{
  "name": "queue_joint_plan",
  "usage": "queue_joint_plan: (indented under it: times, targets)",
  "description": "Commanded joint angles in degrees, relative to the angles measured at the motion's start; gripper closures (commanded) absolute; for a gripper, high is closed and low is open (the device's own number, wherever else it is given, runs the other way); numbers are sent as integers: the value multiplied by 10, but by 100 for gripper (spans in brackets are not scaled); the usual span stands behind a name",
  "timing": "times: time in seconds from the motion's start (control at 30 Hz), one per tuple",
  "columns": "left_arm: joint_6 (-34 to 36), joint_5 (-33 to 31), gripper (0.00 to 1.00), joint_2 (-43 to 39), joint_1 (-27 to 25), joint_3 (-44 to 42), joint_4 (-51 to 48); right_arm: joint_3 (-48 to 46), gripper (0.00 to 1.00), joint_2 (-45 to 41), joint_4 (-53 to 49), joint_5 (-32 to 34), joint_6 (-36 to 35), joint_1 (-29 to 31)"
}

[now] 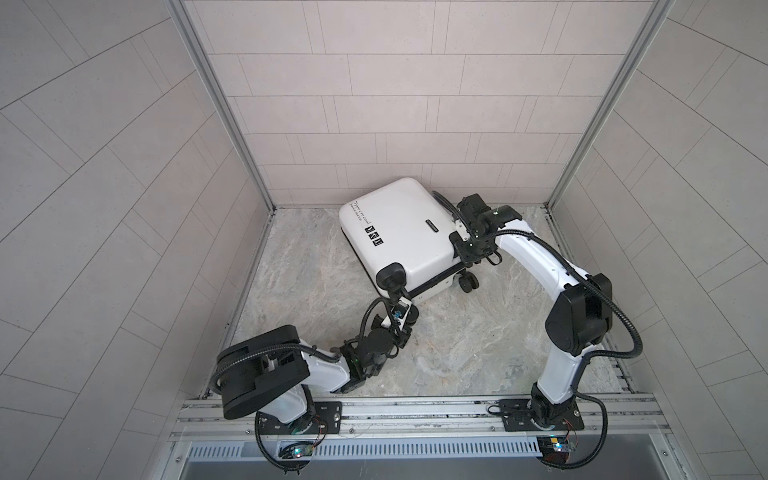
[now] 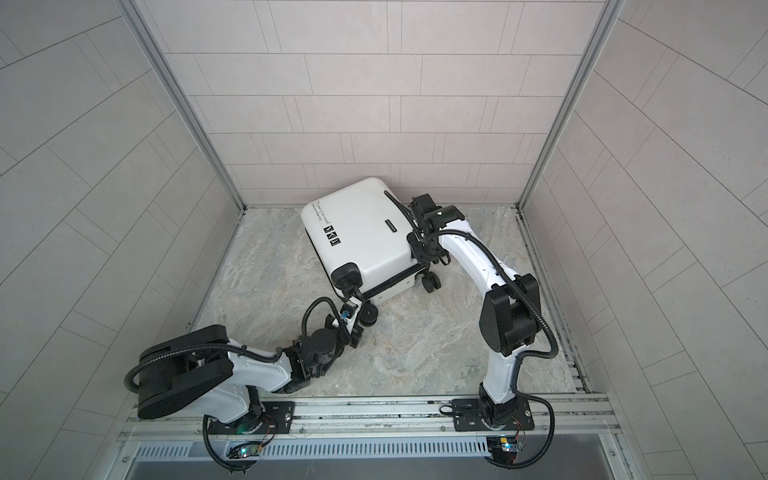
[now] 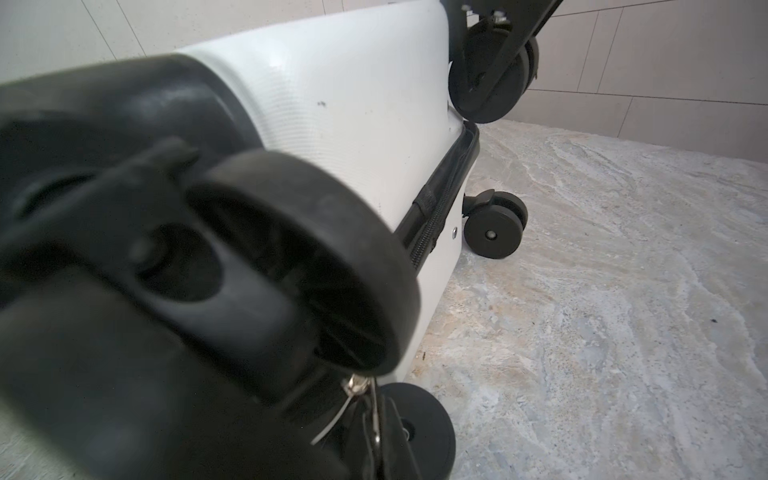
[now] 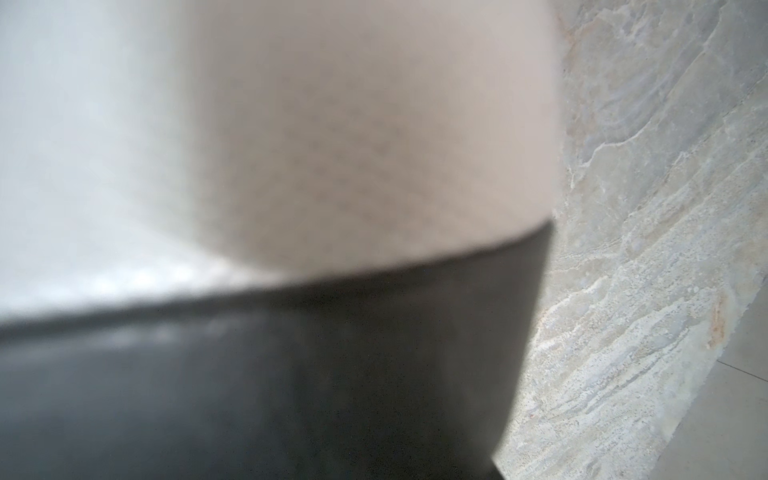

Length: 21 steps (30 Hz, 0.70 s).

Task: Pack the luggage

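The luggage [image 1: 399, 232] is seen lid-up between the 2 grippers, the left gripper [image 1: 395, 300] pressed together just beside a wheel [image 3: 307, 266] and zipper pull [image 3: 353, 386], the right gripper [image 1: 460, 246], its opening untellable, against the shell, so it could be shoved away and the pull missed.

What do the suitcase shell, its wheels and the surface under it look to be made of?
The luggage shell looks like hard plastic: white and semi-gloss, with fine ribbing and soft highlights in the left wrist view. The wheels look like black moulded plastic or rubber, matte. The work surface is stone-look, matte, with grey-beige veining; whether it is real stone or a print cannot be told.
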Motion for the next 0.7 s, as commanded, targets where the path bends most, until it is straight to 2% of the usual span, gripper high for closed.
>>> queue_joint_plan:
  times: [0.0,0.37,0.67]
  targets:
    - [3,115,100,12,-39,48,59,-7,100,-12,30,-84,52,41]
    - [3,95,100,60,-45,90,66,-19,100,-35,34,-85,67,70]
    - [5,104,100,95,-46,128,66,-34,100,-49,44,-89,82,95]
